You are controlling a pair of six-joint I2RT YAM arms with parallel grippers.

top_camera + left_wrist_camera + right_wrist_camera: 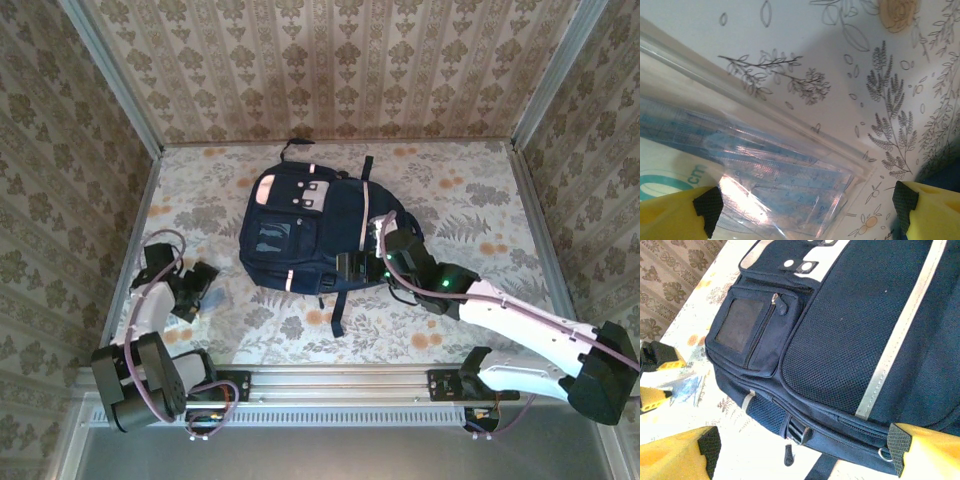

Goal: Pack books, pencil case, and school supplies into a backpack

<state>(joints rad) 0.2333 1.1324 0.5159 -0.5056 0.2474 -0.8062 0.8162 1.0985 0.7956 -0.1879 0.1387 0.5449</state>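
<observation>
1. Top view: patterned wallpaper walls box in the floral-cloth bench (480, 200). The backpack (310, 230) lies flat mid-bench, front pockets up. Our left claw (200, 285) hangs near the left wall over a small blue-and-white packet (213, 298). The right claw (362, 262) is at the bag's near-right edge. There is open cloth right of the bag and left of it, but the top end is close to the back wall.
2. Left wrist: the claw is spread wide, pads (707, 202) either side of the clear packet, which holds blue pieces with printed numerals. The packet lies flat on the cloth and is not pinched. We judge this to be the supplies pickup. The next move is to drop and close on the near end. The film is thin and slick, so it could slip or fold.
3. Right wrist: the claw is spread over the backpack's lower side seam, gripping nothing. A zip pull (789, 455) sits just ahead. Every zip we see looks shut, so we reckon the bag needs opening first. The packet lies just off the bag's corner, so the transfer is short.
</observation>
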